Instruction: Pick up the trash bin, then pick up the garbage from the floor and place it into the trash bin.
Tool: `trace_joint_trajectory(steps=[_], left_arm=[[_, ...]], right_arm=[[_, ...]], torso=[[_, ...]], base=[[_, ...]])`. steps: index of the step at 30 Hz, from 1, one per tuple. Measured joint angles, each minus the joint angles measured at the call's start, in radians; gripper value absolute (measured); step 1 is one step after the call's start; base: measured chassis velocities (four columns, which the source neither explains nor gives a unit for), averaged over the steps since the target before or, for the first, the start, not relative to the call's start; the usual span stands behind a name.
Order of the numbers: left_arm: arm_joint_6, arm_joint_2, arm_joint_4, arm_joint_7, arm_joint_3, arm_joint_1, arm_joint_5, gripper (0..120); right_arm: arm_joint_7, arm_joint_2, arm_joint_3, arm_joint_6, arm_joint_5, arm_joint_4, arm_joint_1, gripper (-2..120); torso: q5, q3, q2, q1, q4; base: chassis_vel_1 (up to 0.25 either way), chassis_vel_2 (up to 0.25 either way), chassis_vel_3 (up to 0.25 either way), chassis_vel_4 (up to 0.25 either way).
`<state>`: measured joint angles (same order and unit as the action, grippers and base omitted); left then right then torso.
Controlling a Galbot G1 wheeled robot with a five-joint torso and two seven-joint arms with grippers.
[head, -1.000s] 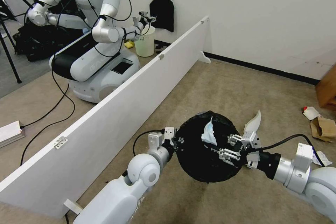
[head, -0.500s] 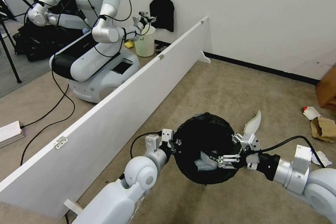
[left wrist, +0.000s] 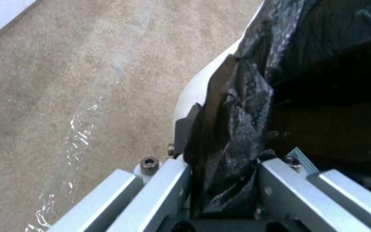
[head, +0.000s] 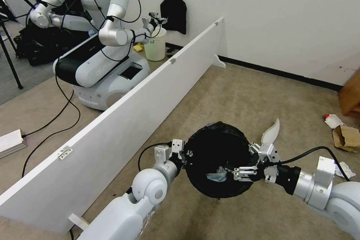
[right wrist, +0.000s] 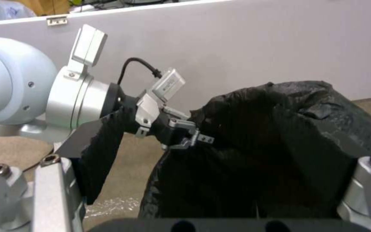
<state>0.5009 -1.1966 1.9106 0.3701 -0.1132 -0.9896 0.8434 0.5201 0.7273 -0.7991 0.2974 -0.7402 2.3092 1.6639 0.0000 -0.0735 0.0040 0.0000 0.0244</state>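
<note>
The trash bin (head: 210,146), lined with a crinkled black bag, hangs just above the carpet in front of me. My left gripper (head: 185,154) is shut on its near-left rim; the left wrist view shows the fingers (left wrist: 177,180) pinching the bag (left wrist: 237,122) and the white rim (left wrist: 198,90). My right gripper (head: 240,173) hovers open over the bin's right side with nothing in it, its fingers (right wrist: 52,180) spread wide. A crumpled white-blue piece (head: 216,176) lies inside the bin. Garbage on the floor: a white slipper (head: 270,131), a red-white packet (head: 333,120), a brown paper bag (head: 347,137) and crumpled white paper (head: 343,170).
A long white partition board (head: 150,93) runs along my left. Behind it stand another robot (head: 97,45) and a pale cream bucket (head: 155,45), with cables on the floor. Wooden furniture (head: 350,97) sits at the far right by the wall. Open carpet lies ahead.
The white-blue piece that hung over the bin at my right gripper has dropped to the bin's bottom. The left gripper sank slightly lower with the bin.
</note>
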Motion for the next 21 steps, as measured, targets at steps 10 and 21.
trace_joint_trajectory(steps=[10,21], left_arm=[[0.000,0.003,0.000,0.005,0.020,-0.032,-0.009,0],[-0.003,0.013,0.001,0.001,0.051,-0.058,-0.023,0]], right_arm=[[0.001,0.021,-0.031,-0.008,-0.008,0.011,0.002,88],[0.007,0.070,-0.089,-0.014,-0.014,0.022,0.017,88]], torso=[[0.0000,0.000,0.000,0.000,0.0000],[-0.0001,0.000,0.000,0.000,-0.0001]], base=[[0.000,0.000,0.000,0.000],[0.000,0.000,0.000,0.000]])
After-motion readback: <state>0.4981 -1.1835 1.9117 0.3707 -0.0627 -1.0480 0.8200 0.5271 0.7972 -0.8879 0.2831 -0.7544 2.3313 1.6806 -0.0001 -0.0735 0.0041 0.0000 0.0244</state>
